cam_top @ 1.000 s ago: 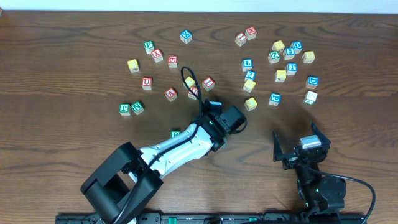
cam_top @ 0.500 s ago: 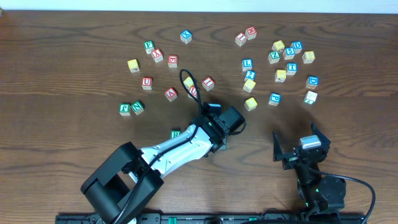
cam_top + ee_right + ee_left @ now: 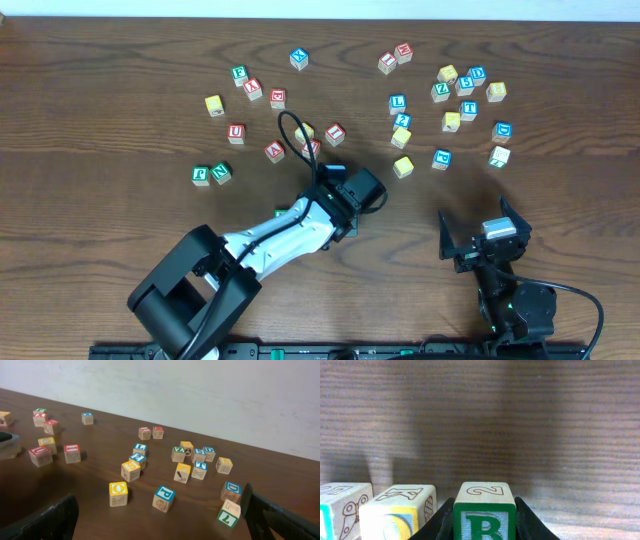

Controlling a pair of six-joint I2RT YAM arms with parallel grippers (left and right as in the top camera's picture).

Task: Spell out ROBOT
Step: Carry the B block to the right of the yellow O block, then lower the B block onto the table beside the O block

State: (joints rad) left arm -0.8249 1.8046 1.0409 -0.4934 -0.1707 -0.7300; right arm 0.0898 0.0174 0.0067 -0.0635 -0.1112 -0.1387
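Brown wooden table (image 3: 100, 60), white wall (image 3: 200, 385)

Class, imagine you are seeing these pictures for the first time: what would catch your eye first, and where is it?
The left gripper, on the arm stretched across the middle of the table, is shut on a green B cube at the bottom of the left wrist view. Colourful letter cubes lie scattered over the table's far half. The right gripper stands wide open at the near right, holding nothing.
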